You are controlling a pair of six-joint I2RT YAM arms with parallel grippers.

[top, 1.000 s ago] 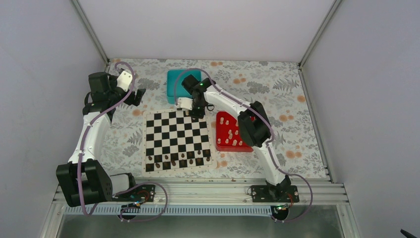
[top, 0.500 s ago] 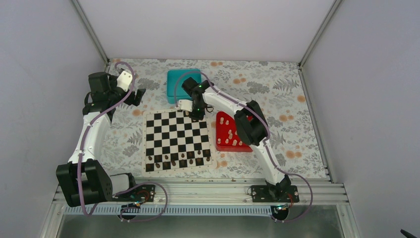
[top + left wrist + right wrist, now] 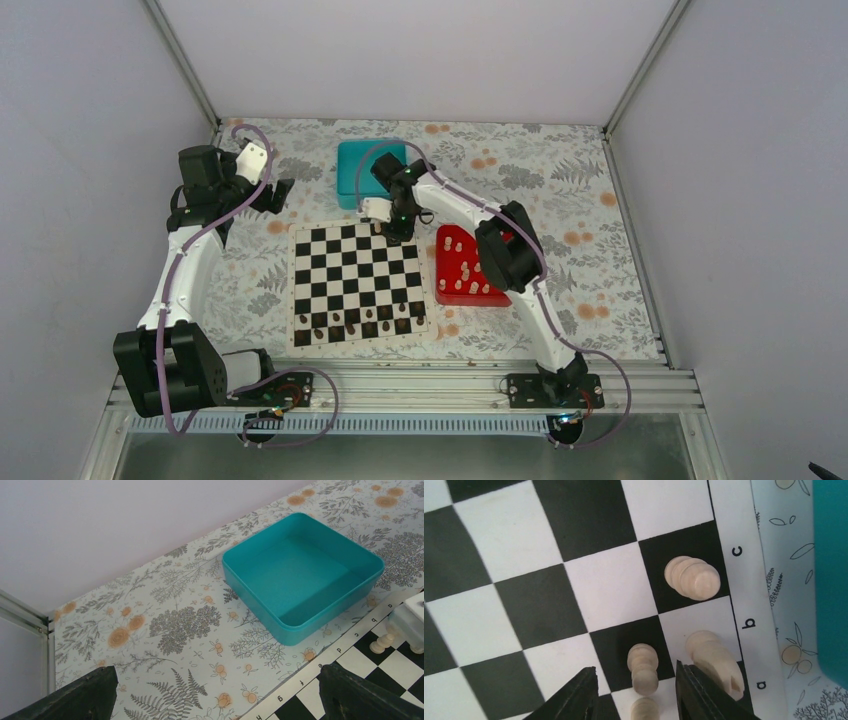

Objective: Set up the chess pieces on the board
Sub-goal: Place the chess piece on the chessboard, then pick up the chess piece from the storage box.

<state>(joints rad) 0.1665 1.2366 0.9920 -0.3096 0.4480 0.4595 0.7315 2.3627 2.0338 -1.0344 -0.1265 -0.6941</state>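
Observation:
The board (image 3: 355,280) lies at mid-table, and its far corner shows in the right wrist view (image 3: 524,615). My right gripper (image 3: 396,226) hovers over that corner. In its own view my right gripper (image 3: 636,682) is open, and a cream pawn (image 3: 643,667) stands free on a black square between the fingers (image 3: 579,695), with a gap on each side. Another pawn (image 3: 645,709) sits just below it. Two more cream pieces (image 3: 716,662) (image 3: 691,577) stand on the edge row. My left gripper (image 3: 275,195) is open and holds nothing.
A red tray (image 3: 450,240) with several cream pieces lies right of the board. A teal box (image 3: 365,170) (image 3: 300,575) sits just beyond the board's far edge, close to my right gripper. Dark pieces (image 3: 360,320) line the near rows.
My right gripper has opened and come down around the cream pawn, which stands on its square. The left arm has not moved.

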